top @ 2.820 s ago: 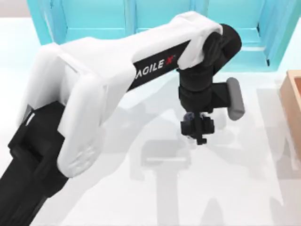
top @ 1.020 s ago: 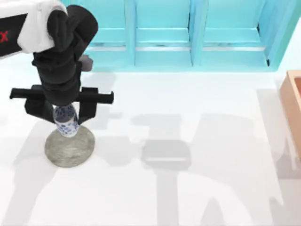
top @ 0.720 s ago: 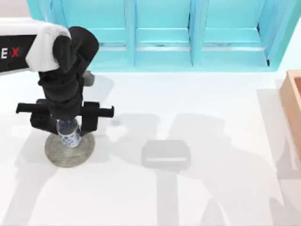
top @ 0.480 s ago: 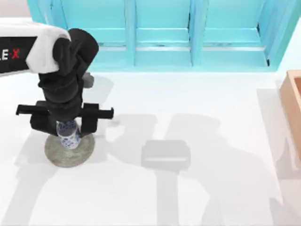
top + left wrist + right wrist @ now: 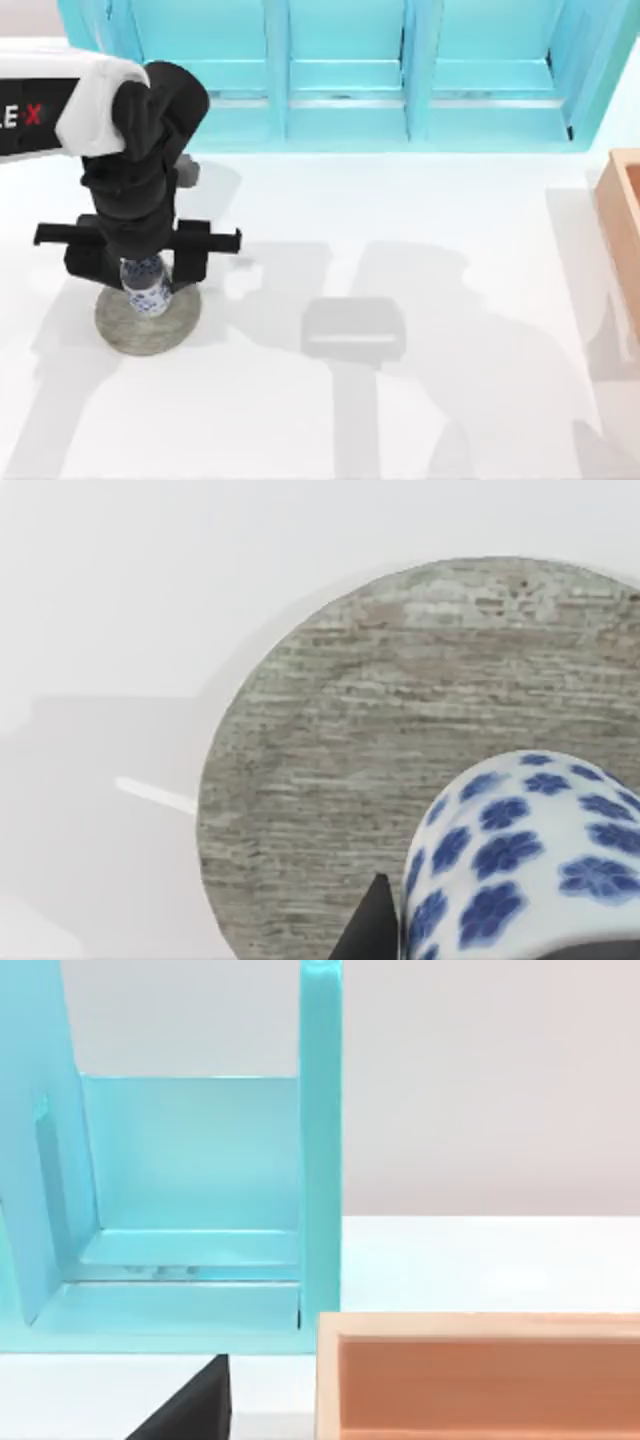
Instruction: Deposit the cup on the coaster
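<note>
Top view: one cup [image 5: 146, 287], white with blue spots, sits over one round grey coaster [image 5: 147, 320] near the table's left side. The left gripper [image 5: 143, 268] is right above it, and its fingers look spread to both sides of the cup; I cannot tell if they touch it. One wooden box [image 5: 622, 220] is at the right edge.

Left wrist view: one cup [image 5: 520, 855] on one coaster [image 5: 340, 760].

Right wrist view: one wooden box [image 5: 480, 1375] beside one blue shelf [image 5: 190, 1210].
</note>
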`<state>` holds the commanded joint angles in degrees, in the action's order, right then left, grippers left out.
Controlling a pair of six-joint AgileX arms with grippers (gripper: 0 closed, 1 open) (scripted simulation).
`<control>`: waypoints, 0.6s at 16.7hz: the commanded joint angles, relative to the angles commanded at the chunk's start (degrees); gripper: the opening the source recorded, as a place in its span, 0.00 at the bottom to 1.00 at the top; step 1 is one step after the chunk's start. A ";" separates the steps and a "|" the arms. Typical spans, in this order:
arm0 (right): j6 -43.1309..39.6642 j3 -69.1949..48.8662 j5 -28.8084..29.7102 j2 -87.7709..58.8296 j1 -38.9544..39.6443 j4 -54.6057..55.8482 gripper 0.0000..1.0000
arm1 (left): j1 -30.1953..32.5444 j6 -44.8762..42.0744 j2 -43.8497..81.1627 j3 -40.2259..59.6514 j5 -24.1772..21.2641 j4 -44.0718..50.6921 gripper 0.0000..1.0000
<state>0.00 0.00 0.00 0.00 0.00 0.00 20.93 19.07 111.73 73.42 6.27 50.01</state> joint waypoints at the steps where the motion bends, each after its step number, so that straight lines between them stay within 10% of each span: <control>1: 0.00 0.00 0.00 0.00 0.00 0.00 1.00 | 0.00 0.00 0.00 0.00 0.00 0.00 0.60; 6: 0.00 0.00 0.00 0.00 0.00 0.00 1.00 | 0.00 0.00 0.00 0.00 0.00 0.00 0.98; 10: 0.00 0.00 0.00 0.00 0.00 0.00 1.00 | 0.00 0.00 0.00 0.00 0.00 0.00 1.00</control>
<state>0.00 0.00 0.00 0.00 0.00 0.00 20.93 19.07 111.73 73.42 6.27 50.01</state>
